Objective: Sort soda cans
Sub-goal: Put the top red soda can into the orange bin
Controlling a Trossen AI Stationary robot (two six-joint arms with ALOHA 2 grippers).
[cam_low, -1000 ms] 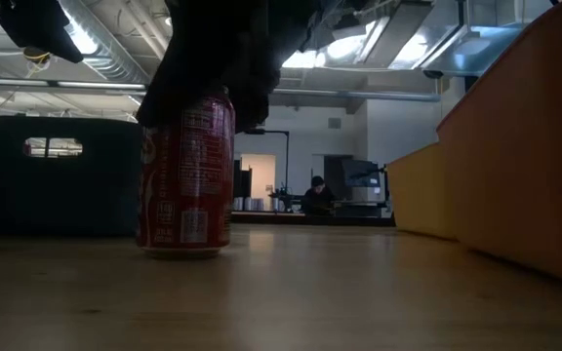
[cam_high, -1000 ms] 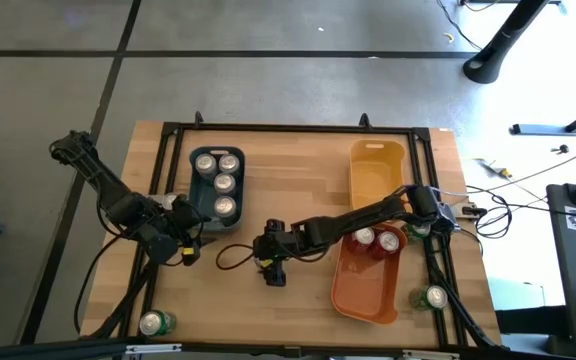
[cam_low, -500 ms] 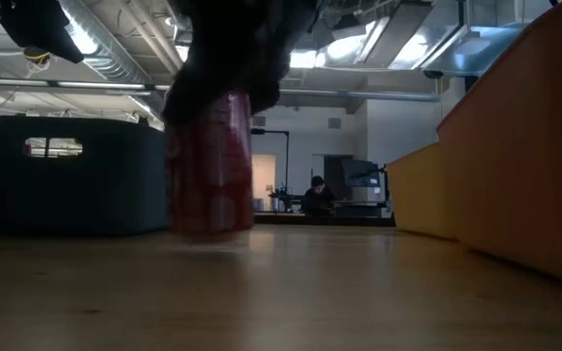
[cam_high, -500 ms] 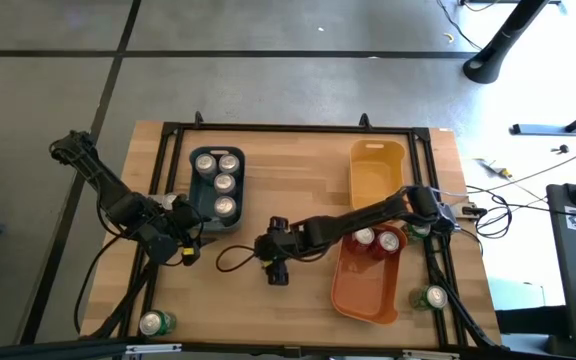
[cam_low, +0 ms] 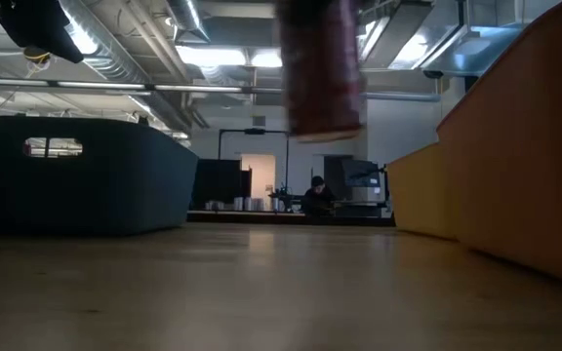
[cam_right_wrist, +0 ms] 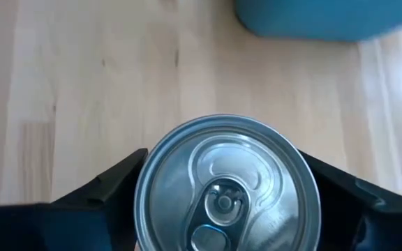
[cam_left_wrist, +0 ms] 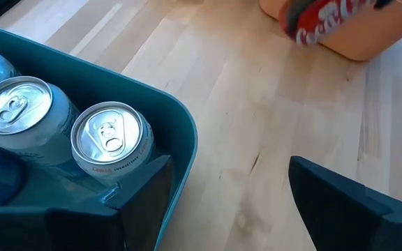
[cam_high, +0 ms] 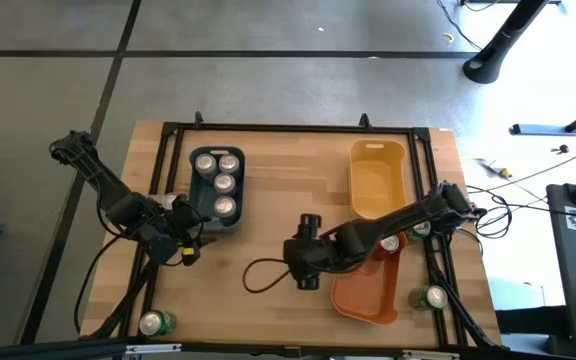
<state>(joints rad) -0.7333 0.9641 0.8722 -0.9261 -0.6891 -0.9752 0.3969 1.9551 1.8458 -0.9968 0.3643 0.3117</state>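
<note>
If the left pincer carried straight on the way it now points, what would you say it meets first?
Probably the blue-grey bin: the left pincer straddles its corner wall, with a silver can just inside. Beyond that lies bare table, though depth is hard to judge.

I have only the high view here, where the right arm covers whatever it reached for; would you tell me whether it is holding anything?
Observer: Yes. The right wrist view shows the right tool closed on a can, its silver top sitting between the two fingers.
Operator: Thank you. Which colour is it, and is it standing on the table?
Observer: It is red, and the low view shows it hanging clear of the table.
Operator: And is the left arm carrying anything?
Observer: No. In the left wrist view the left tool is open with nothing between its fingers, right beside the blue-grey bin.
</note>
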